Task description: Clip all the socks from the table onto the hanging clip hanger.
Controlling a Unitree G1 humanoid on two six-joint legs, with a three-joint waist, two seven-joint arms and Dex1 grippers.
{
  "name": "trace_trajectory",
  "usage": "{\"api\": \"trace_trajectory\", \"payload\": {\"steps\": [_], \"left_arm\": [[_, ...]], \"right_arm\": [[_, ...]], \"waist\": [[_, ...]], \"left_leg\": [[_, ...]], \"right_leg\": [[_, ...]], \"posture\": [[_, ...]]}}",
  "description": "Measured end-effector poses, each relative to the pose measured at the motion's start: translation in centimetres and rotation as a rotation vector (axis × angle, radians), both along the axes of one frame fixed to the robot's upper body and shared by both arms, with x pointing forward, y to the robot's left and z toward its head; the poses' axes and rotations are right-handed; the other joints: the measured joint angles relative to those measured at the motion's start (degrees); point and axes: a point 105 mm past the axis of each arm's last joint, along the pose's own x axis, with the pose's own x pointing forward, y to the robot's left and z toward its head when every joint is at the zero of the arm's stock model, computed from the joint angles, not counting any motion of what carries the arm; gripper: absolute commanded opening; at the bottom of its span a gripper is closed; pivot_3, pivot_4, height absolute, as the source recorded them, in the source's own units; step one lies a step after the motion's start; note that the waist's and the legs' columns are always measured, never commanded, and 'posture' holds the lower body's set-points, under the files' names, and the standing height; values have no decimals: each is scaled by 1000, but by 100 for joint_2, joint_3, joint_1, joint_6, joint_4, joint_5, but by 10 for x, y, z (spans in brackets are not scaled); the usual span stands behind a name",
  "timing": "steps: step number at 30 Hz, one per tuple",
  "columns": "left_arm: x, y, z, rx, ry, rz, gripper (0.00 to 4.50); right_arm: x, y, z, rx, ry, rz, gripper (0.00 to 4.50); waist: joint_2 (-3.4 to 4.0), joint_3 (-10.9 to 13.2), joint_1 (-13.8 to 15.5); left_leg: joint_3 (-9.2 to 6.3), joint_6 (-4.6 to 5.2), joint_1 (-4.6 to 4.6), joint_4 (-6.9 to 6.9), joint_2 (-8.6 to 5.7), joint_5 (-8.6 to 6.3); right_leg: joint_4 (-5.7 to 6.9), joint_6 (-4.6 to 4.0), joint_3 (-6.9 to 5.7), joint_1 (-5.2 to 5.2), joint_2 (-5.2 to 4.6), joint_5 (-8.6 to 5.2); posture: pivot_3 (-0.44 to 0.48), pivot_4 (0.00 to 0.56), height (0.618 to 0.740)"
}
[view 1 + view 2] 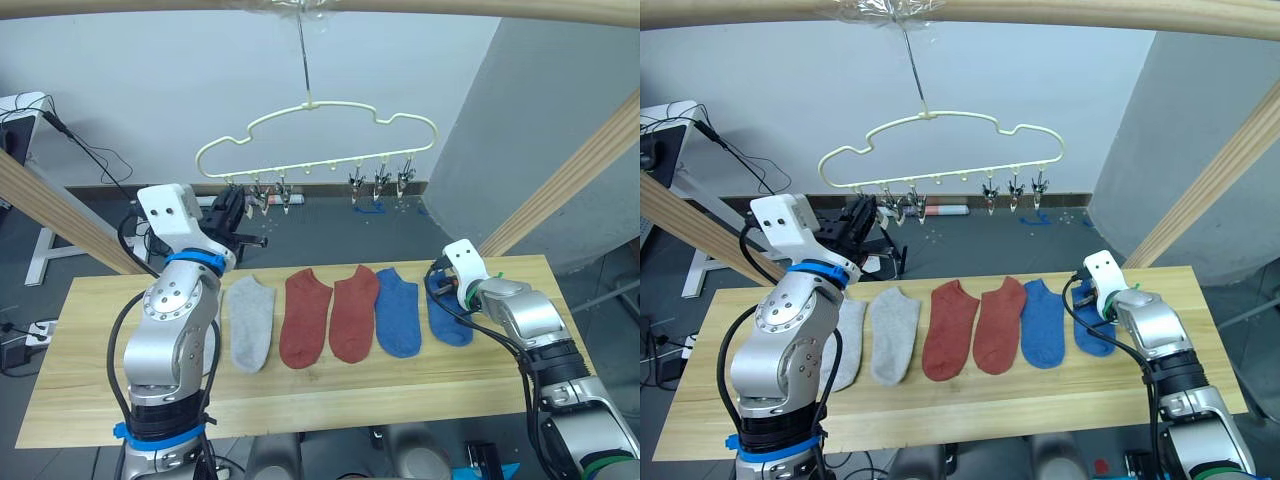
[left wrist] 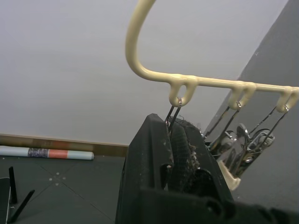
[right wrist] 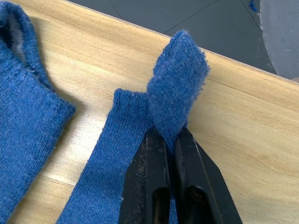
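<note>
Light wood table (image 1: 970, 400) bearing six socks in a row: two light grey socks (image 1: 894, 332) at the left, one half hidden behind the left arm; two rust red socks (image 1: 950, 328) in the middle; two blue socks on the right, the left blue sock (image 1: 1042, 322) lying flat, the rightmost blue sock (image 3: 135, 154) with its cuff end pinched up into a fold. Short, low-cut, laid lengthwise side by side, neighbours nearly touching. Pale yellow clip hanger (image 1: 315, 135) hanging above and beyond the far edge of the table, cloud-shaped wire outline, hook on a rod under a wooden beam (image 1: 400, 8); six metal clips (image 1: 378, 183) dangling beneath, three toward the left, three toward the right. Right gripper (image 3: 172, 140) down at the table's right end, fingers clamped on the raised fold of the rightmost blue sock. Left gripper (image 2: 174, 140) raised at the hanger's left end, fingers pressed together on the wire of the leftmost clip (image 2: 174, 112), well above the grey socks.
</note>
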Motion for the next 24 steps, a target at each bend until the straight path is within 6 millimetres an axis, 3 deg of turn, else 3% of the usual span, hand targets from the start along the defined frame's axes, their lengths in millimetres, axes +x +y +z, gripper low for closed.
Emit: {"api": "trace_trajectory", "payload": {"steps": [7, 10, 17, 21, 24], "left_arm": [[-2, 2, 1, -92, 47, -72, 0], [-2, 8, 9, -162, 59, -94, 0], [-4, 10, 15, -248, 118, -157, 0], [-5, 11, 19, -296, 141, -174, 0], [-6, 11, 22, -327, 153, -188, 0]], "right_arm": [[-15, -1, 3, -27, 15, 70, 42], [-23, 13, 26, -25, -21, 180, 42], [-44, 81, 84, 113, -115, 429, 42], [-47, 112, 93, 175, -132, 473, 42], [-51, 152, 102, 242, -159, 537, 42]], "waist": [[11, 19, 9], [18, 78, -18], [8, 133, -51], [7, 144, -28], [10, 167, -54]], "left_leg": [[-1, -1, -2, -2, 0, 0], [2, -1, 0, 0, 0, 0], [-7, -3, 0, -2, 4, -1], [-10, -4, -4, -2, 0, -2], [-14, -5, -4, -4, 4, -2]], "right_leg": [[-2, 2, -2, -2, 0, -1], [3, 27, 3, -3, 2, -15], [9, 27, -2, -6, 6, -16], [4, 5, 0, -9, -1, -2], [9, 4, 1, -18, 0, -2]], "posture": [[-144, 339, 740], [-148, 349, 740], [-148, 361, 740], [-152, 364, 740], [-155, 367, 740]]}}
